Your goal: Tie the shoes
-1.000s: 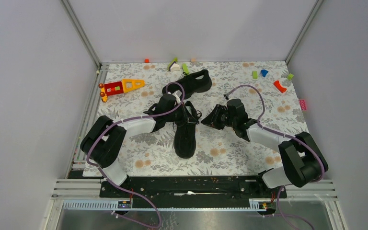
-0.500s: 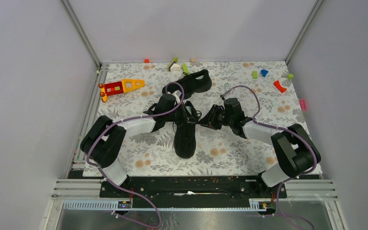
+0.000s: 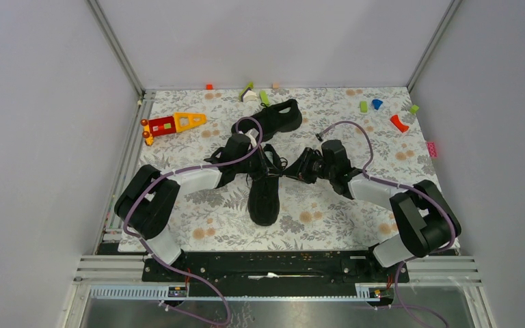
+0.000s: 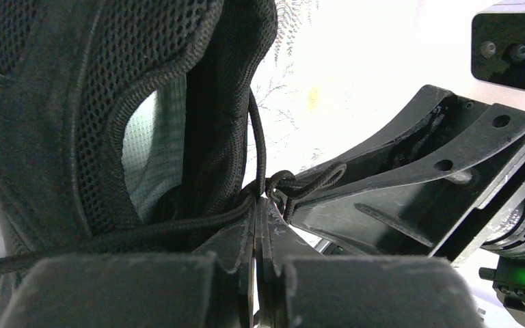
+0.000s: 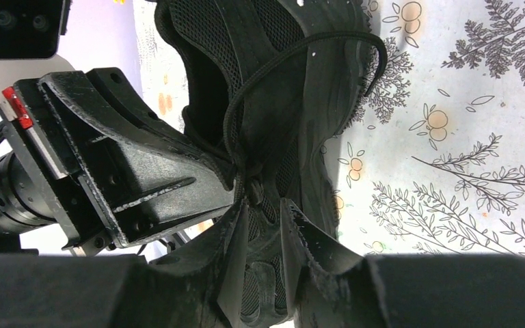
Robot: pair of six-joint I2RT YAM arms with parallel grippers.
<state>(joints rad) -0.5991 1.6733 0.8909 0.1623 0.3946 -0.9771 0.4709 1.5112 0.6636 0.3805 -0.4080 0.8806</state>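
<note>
Two black shoes lie on the floral mat. The near shoe (image 3: 264,198) lies mid-table; the far shoe (image 3: 278,116) lies behind it. My left gripper (image 3: 263,162) is at the near shoe's opening. In the left wrist view it (image 4: 261,201) is shut on a thin black lace (image 4: 256,143) beside the pale insole (image 4: 152,157). My right gripper (image 3: 292,172) meets it from the right. In the right wrist view it (image 5: 263,205) stands narrowly open, holding nothing visible, its tips at the lace crossing over the shoe (image 5: 294,102). A lace loop (image 4: 311,180) lies against the right fingers (image 4: 410,178).
A red and yellow toy (image 3: 172,124) lies at the back left. Small green and white pieces (image 3: 253,94) lie behind the far shoe. Green (image 3: 364,106), blue (image 3: 377,104) and red (image 3: 399,123) blocks lie at the back right. Grey walls enclose the mat.
My right gripper has moved slightly left at the near shoe and meets the left gripper at the laces. The left arm and both shoes have stayed put.
</note>
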